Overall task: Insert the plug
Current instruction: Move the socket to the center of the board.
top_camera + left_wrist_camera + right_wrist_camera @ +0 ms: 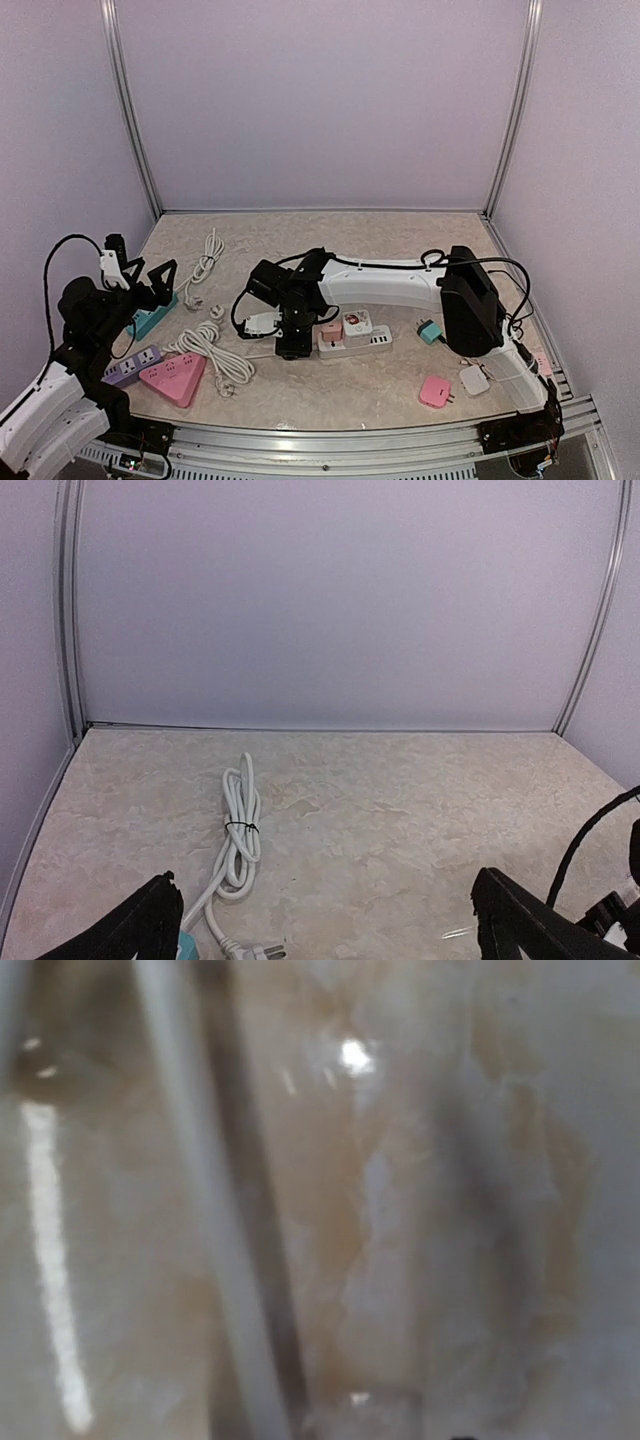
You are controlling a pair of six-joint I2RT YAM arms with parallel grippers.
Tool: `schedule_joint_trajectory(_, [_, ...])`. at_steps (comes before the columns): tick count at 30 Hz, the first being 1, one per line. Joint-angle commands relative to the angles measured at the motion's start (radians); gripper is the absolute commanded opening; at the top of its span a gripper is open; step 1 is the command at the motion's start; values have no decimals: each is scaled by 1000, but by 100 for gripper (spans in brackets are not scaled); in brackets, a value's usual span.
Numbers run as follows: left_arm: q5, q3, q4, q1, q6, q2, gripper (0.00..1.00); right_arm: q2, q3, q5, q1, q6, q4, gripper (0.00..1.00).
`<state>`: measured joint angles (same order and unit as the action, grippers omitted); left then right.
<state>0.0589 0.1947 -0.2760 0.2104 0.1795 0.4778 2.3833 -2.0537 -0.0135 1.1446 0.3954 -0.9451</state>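
Note:
A white power strip [368, 342] lies at the table's middle. A pink plug [330, 329] and a white patterned adapter [355, 321] sit on it. My right gripper [291, 346] points straight down at the strip's left end, beside the pink plug; its jaws are hidden from above. The right wrist view is a close blur of tabletop, with a white cord [195, 1210] running top to bottom and a pale block [372, 1418] at the bottom edge. My left gripper [325, 925] hangs open high above the teal power strip at the left, with nothing between its fingers [140, 930].
A tied white cord [240, 825] with its plug [262, 950] lies ahead of the left gripper. Another coiled cord [207, 346], teal [150, 319], purple [135, 364] and pink triangular [175, 378] strips lie left. A teal plug [430, 331], a pink adapter [436, 390] and a white adapter [474, 380] lie right.

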Motion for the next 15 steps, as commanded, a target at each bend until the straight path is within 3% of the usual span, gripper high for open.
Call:
schedule_joint_trajectory(1, [-4, -14, 3, -34, -6, -26, 99, 56, -61, 3, -2, -15, -20, 47])
schedule_joint_trajectory(6, [-1, -15, 1, -40, -7, -38, 99, 94, -89, 8, -15, -20, -15, 27])
schedule_joint_trajectory(11, [-1, -15, -1, -48, -11, -41, 99, 92, -78, 5, -52, -55, -17, 0])
schedule_joint_trajectory(15, [1, -15, 0, -58, -11, -42, 99, 81, -54, -42, -114, -100, -7, 0])
